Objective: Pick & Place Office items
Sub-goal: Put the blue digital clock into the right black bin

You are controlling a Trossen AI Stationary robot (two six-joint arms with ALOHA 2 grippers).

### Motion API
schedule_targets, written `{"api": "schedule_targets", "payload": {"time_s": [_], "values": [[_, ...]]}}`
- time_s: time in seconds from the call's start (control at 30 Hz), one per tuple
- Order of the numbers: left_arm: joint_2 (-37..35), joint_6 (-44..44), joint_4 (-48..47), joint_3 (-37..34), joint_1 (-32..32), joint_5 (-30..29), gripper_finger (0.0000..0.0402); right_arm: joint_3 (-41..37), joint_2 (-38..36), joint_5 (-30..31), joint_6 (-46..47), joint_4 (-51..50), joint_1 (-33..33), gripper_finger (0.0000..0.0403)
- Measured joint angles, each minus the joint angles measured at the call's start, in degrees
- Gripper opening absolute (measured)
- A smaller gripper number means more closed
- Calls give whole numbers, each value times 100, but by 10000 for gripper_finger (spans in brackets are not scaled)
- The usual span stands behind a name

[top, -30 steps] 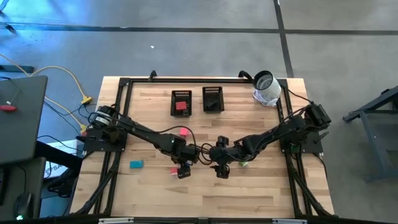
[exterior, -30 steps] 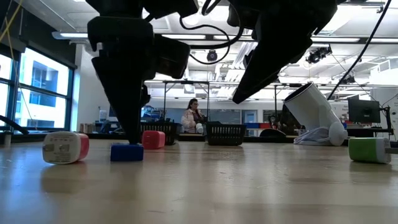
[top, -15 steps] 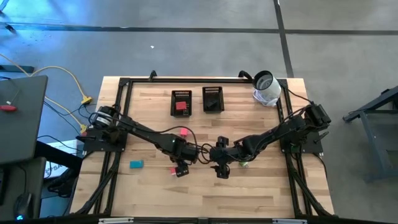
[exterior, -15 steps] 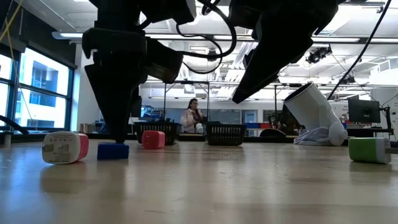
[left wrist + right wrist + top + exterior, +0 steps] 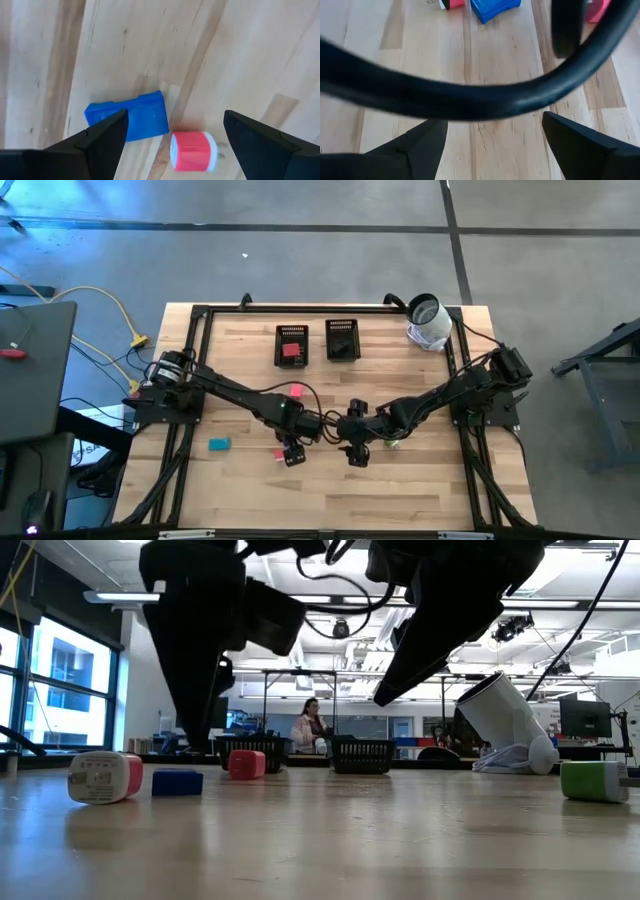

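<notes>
While both arms meet near the middle of the bench, the left end effector hangs with fingers apart and empty above a blue block and a red-and-white block, which lie just beside each other on the wood. Well to the right of those blocks, the right end effector also stands spread and empty. Well beyond the blue block, two mesh trays sit side by side, one holding a red piece.
</notes>
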Motion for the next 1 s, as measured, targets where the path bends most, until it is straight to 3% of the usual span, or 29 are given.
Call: {"api": "schedule_targets", "payload": {"time_s": [0.27,1.0], "values": [[-10,-176,-721,94,-37,-414,320,2,0,2,0,0,0,313],[-2,-355,-724,64,6,-847,320,2,0,0,-2,-2,0,313]]}}
